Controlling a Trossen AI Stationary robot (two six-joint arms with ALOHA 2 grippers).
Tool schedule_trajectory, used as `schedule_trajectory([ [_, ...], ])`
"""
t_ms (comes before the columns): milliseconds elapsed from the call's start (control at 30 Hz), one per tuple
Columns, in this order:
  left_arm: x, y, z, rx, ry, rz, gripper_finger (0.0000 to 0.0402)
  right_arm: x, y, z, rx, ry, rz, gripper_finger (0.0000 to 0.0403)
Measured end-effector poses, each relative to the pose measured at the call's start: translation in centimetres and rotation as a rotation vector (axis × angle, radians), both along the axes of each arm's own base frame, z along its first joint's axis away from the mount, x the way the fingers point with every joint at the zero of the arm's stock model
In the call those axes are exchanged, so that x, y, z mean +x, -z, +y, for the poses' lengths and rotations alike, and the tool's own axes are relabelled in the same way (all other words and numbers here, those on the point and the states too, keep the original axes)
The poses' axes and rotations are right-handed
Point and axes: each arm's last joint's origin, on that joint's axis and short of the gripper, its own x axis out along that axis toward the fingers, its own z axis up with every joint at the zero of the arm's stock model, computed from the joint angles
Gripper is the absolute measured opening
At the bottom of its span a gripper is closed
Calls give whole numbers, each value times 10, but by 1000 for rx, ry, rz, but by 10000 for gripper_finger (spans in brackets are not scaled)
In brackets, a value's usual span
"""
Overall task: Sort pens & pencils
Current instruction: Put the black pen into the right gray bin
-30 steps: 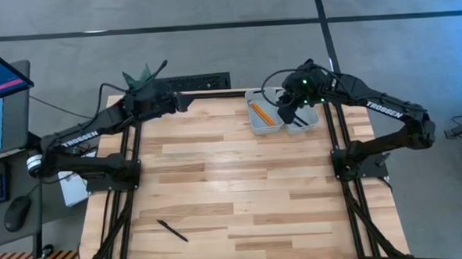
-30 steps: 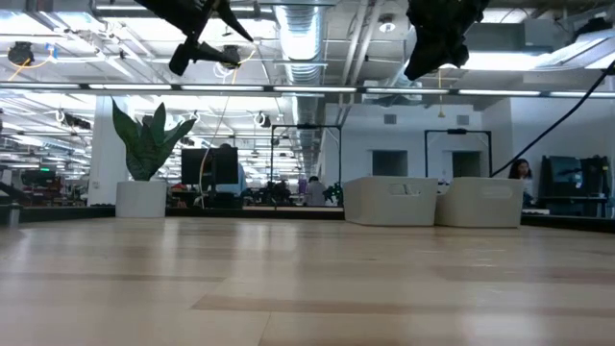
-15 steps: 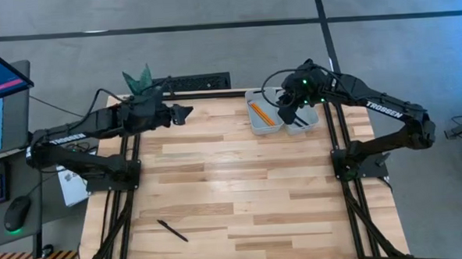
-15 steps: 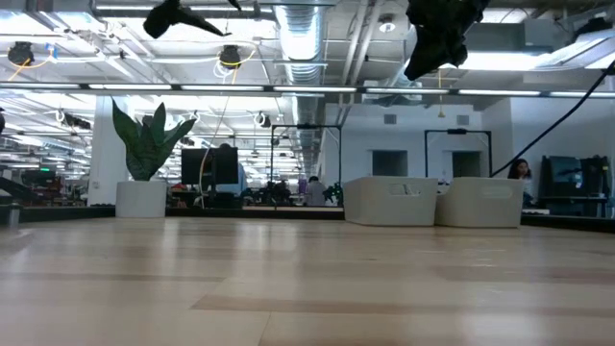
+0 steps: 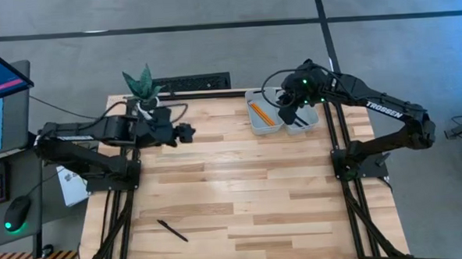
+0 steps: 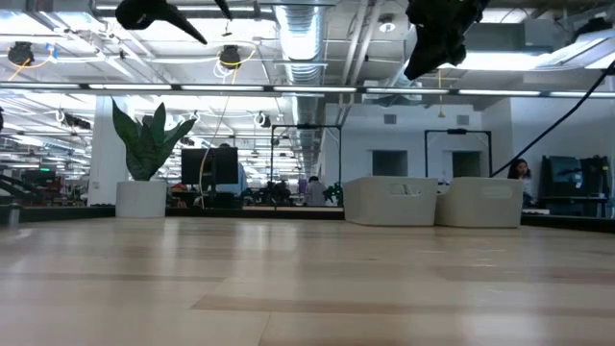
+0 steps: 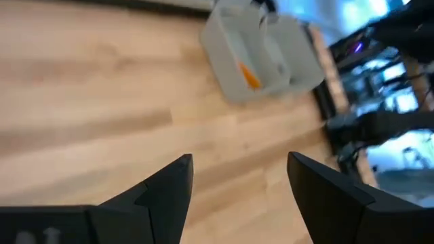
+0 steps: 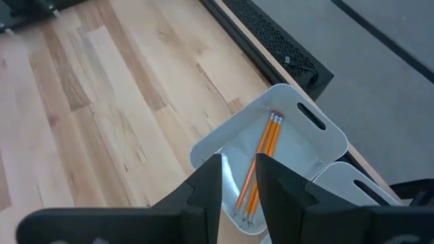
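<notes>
The left gripper (image 5: 186,133) is seen above the far left part of the wooden table (image 5: 241,191), its fingers (image 7: 166,196) spread wide with nothing between them. The right gripper (image 5: 283,111) is held above the two pale bins at the far right edge; its fingers (image 8: 207,186) stand a little apart, and nothing is seen pinched between them. In the left bin (image 5: 262,117), orange pencils (image 8: 261,159) are laid side by side; three can be counted in the right wrist view. The right bin (image 5: 302,120) is mostly hidden by the arm, but two black pens can be seen in it. One black pen (image 5: 172,230) is left lying on the table near the front left corner, well apart from both bins. The pencils are judged sorted. At least this one pen remains to be fetched; two other black pens are seen in the right bin.
</notes>
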Motion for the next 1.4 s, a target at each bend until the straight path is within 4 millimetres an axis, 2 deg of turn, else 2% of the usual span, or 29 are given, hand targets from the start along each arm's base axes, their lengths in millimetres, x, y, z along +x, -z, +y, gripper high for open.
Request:
schedule_trajectory([
  [400, 24, 6, -35, -238, -7, 327, 231, 1, -1, 0, -16, -12, -5, 113],
  [667, 35, 15, -69, -324, -16, 420, 231, 1, -1, 0, -17, -12, -7, 113],
  [1067, 11, 31, -111, -475, -186, 485, 231, 2, 1, 0, -16, -16, -12, 113],
  [1400, 0, 46, -140, -544, -230, 440, 231, 5, 29, -2, 5, -17, 21, 113],
])
